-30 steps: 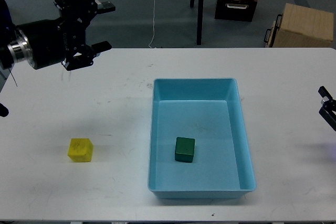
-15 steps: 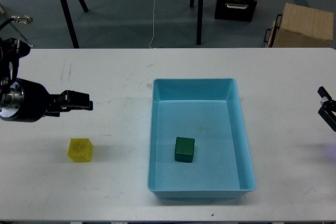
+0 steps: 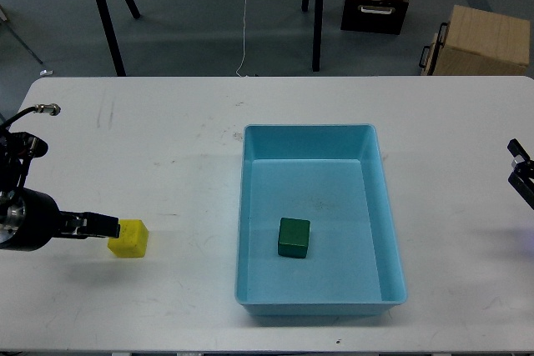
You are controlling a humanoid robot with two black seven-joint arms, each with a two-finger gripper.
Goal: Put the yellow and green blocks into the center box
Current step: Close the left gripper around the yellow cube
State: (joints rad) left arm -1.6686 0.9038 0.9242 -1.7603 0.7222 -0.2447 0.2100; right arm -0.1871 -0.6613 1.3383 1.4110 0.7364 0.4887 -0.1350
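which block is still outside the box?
The yellow block. It sits on the white table left of the blue box, right at the left end effector. The green block already lies inside the box.

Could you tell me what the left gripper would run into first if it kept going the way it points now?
The yellow block. The left gripper points right along the table, its tip already at the block's left side; height is hard to judge.

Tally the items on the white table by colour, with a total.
Yellow: 1, the small yellow cube block
Green: 1, the dark green cube block
Light blue: 1, the rectangular plastic box
Total: 3
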